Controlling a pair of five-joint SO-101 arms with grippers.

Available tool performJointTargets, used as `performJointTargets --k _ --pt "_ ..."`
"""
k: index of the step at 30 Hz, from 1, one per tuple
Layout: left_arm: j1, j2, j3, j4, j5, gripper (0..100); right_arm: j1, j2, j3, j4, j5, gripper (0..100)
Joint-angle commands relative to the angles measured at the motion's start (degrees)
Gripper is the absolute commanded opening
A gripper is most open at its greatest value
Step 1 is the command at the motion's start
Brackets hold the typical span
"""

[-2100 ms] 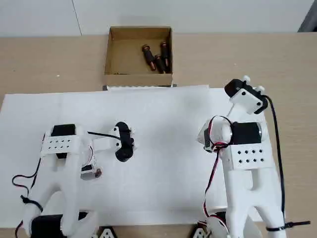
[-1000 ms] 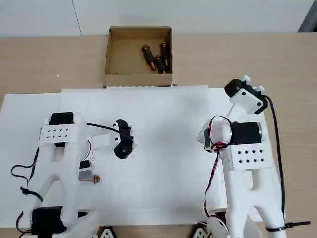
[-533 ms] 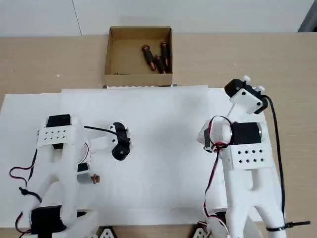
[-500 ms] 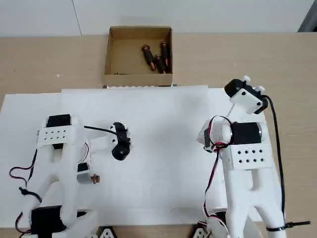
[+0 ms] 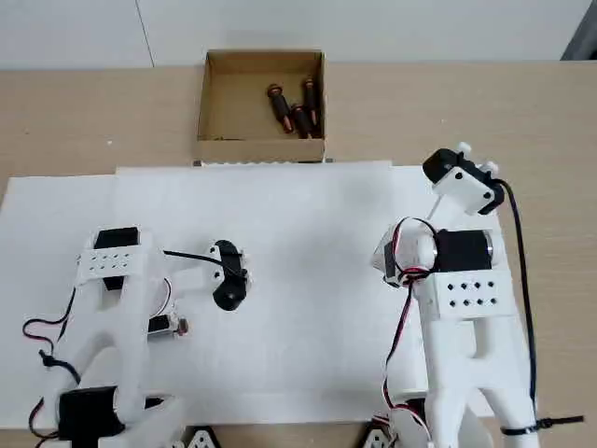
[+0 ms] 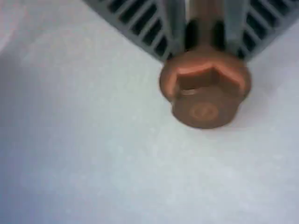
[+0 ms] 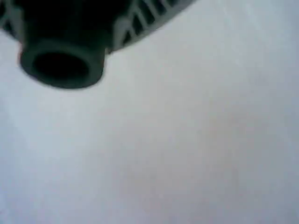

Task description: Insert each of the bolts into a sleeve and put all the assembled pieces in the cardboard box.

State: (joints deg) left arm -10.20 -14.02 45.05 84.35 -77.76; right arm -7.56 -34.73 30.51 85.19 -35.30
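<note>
Copper was the colour that jumped out, tbh: the left hand [image 6: 204, 28] was pinching a bolt [image 6: 204, 93] by its shank between two grey ribbed fingers [image 6: 135, 23]. The hex head stuck out past the tips, right over the white sheet [image 5: 308, 280]. I couldn't tell if the head was touching the sheet or just hanging above it. From the high view that hand sat low on the left part of the sheet, tucked in beside its own arm, with the bolt head pointing towards the middle. Over on the other side, the right hand [image 7: 70, 18] was clamped on a black sleeve [image 7: 63, 63]. The sleeve's open end poked out beyond the ribbed fingers and faced the sheet, and again I couldn't tell whether it touched. That hand was folded in under its arm on the right part of the sheet, so bolt and sleeve were well apart. Further out, the sheet lay flat on a light wooden surface [image 5: 93, 112]. At the far side, just past the sheet's edge, sat the cardboard box [image 5: 213, 93], open on top. Three assembled pieces [image 5: 294, 107] were lying in its right half, bunched close together, dark bodies with coppery ends. The left half of the box floor showed plain cardboard.
</note>
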Motion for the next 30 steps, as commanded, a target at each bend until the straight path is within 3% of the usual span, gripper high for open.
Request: performJointTargets --k 1,5,12,15,23,30 --pt "0.1 -0.3 -0.4 -0.4 -29.5 0 0.1 -1.7 -0.7 -0.3 0.1 0.3" --pt "0.2 -0.7 -2.0 0.6 -28.8 0 0.1 -1.7 -4.5 0.6 0.1 0.3" --pt "6.2 -0.7 -17.6 15.3 -18.2 0 0.0 -1.7 -10.5 6.7 0.1 0.3" --pt "8.2 -0.8 -22.1 15.9 -13.4 0 0.0 -1.7 -14.0 9.6 0.1 0.3" --pt "14.7 -1.2 -35.7 15.9 11.9 0 -5.3 -2.9 -20.0 12.1 3.3 0.3" --pt "24.0 -13.8 -41.1 15.9 37.2 0 -7.4 -12.4 -21.6 12.1 8.5 0.3"
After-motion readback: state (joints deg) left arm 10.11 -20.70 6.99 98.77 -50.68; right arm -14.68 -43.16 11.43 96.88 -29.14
